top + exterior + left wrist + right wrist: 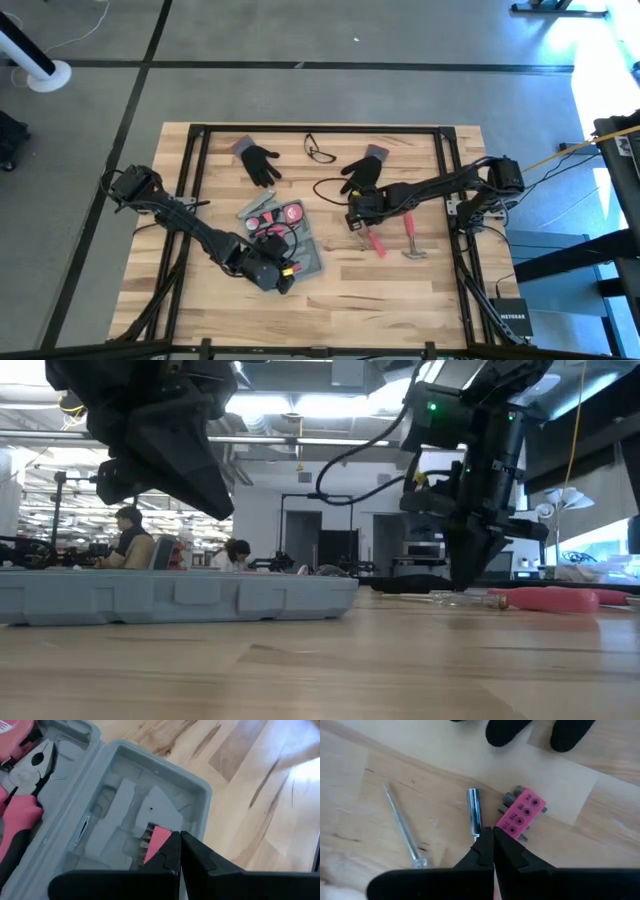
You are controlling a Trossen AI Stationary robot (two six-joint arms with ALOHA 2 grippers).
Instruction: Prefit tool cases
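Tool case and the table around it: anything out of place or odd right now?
Yes. Several tools lie loose on the table outside the open tool case: a pink bit holder, a metal socket, a thin shaft and a pink-handled screwdriver. Some case recesses show bare.

Overhead, table-level, two close wrist views share table (pixel 420 270).
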